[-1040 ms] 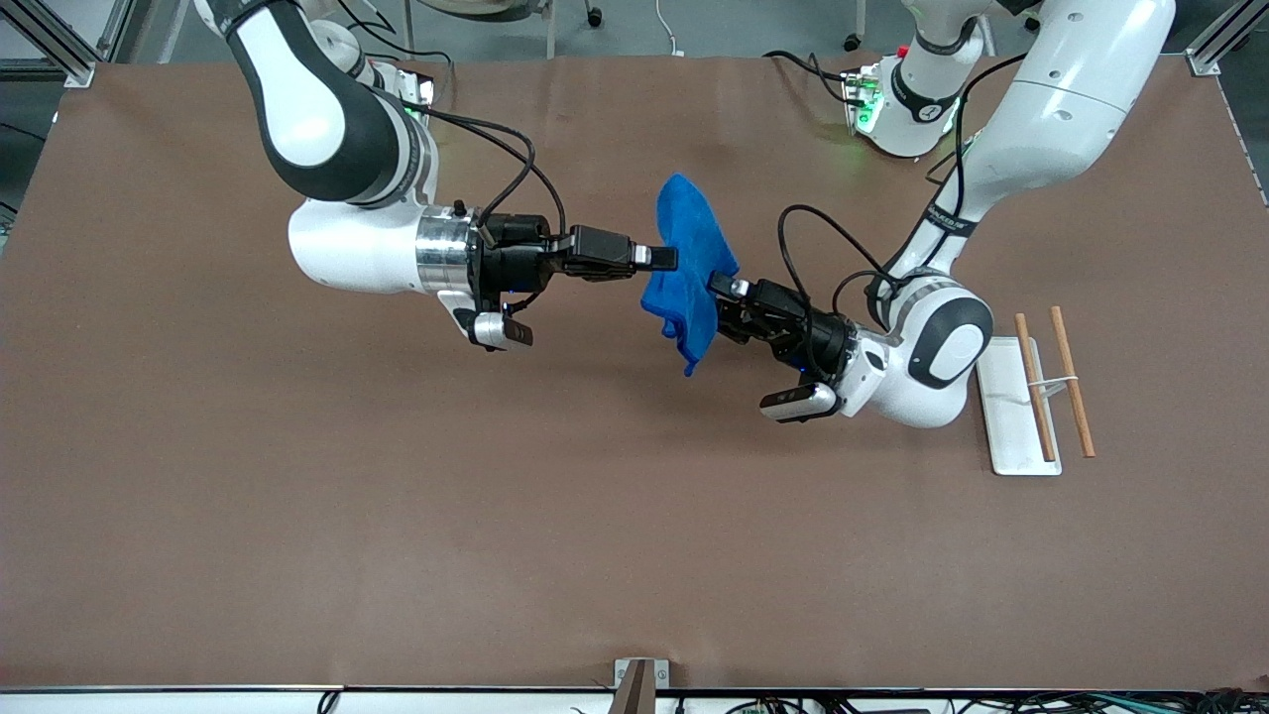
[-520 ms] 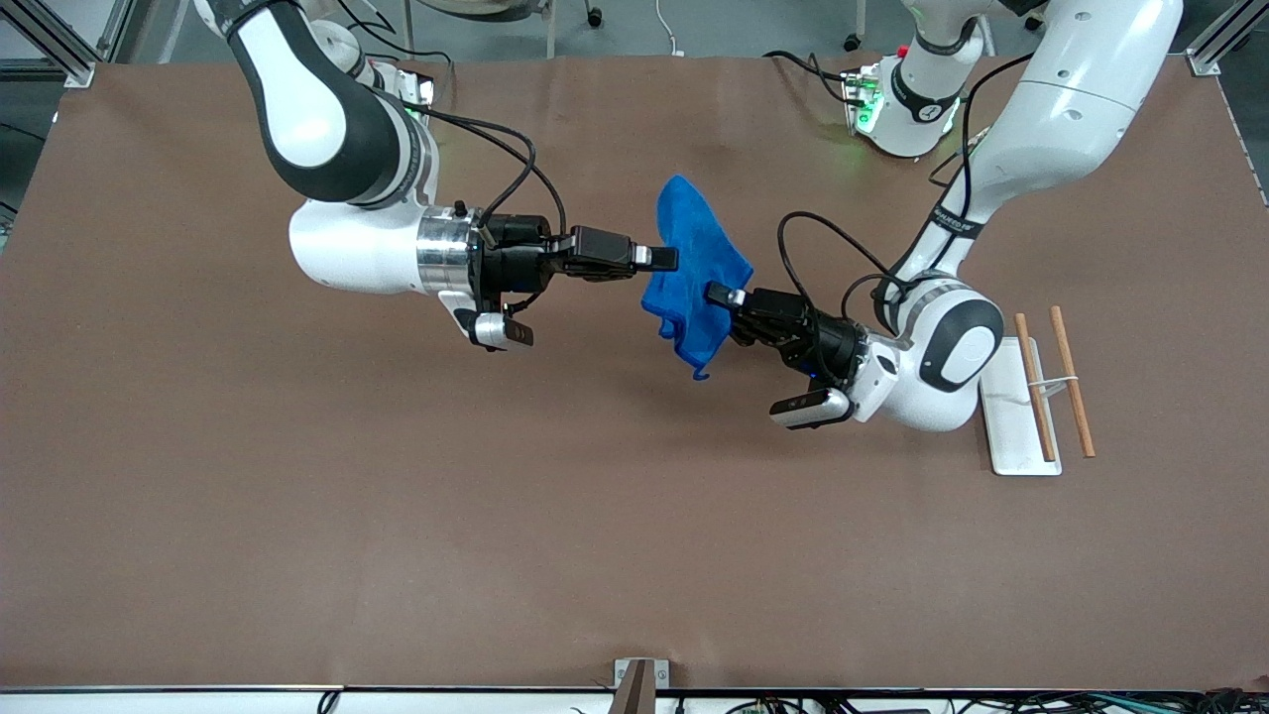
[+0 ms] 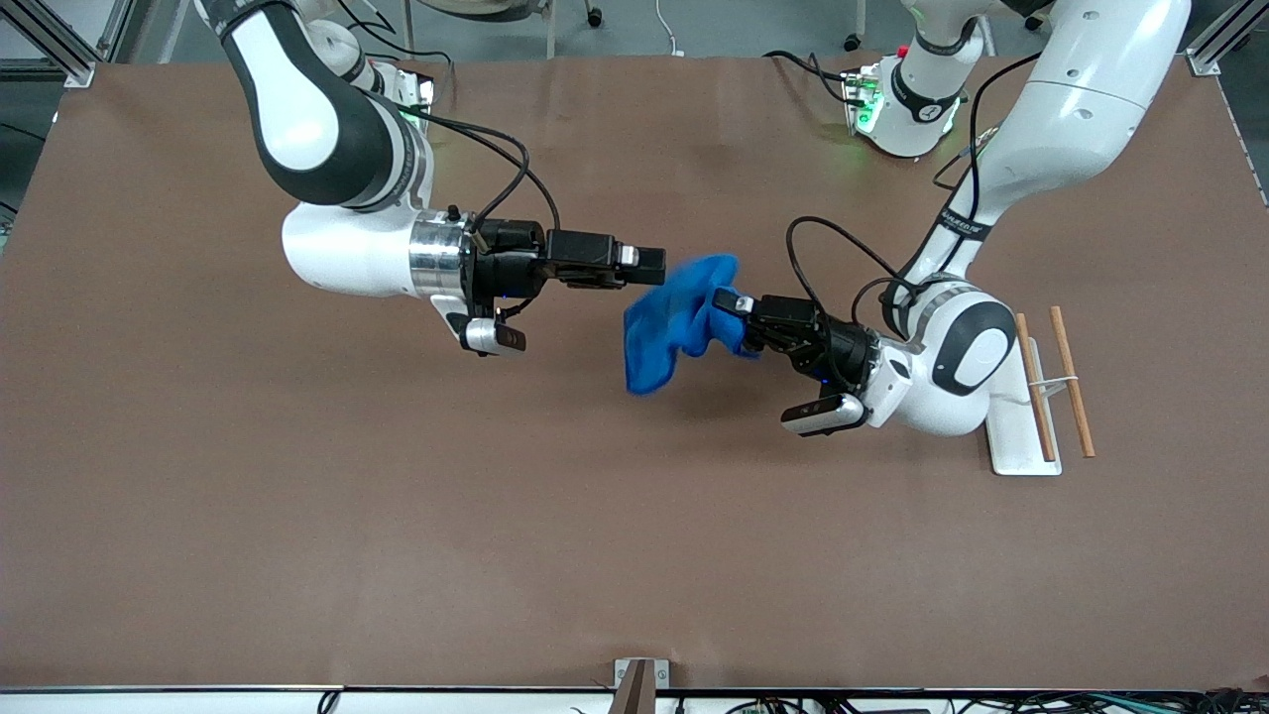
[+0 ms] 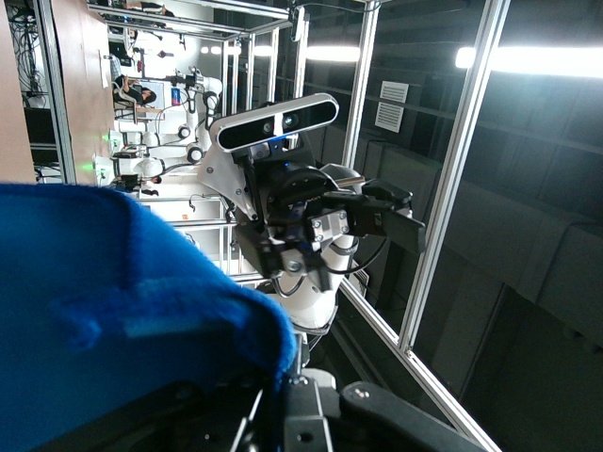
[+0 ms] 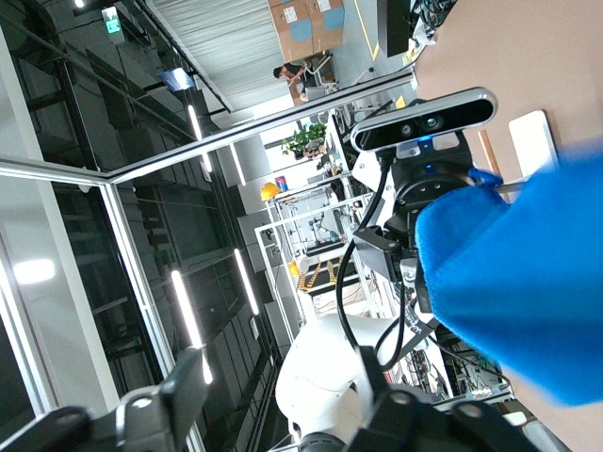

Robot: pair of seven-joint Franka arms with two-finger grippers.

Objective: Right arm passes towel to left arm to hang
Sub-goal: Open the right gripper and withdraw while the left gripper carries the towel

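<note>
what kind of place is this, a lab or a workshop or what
Most likely a robotics lab. Two white robot arms share a brown table framed by aluminium rails. The right wrist view shows ceiling strip lights, shelving and a person at a desk; the left wrist view shows more robot arms.

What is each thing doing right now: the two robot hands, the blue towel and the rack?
towel: off the table, hanging from the left gripper.
left gripper: shut on the towel.
right gripper: open, beside the towel, not holding it.
white rack: on the table, no towel on it.
</note>
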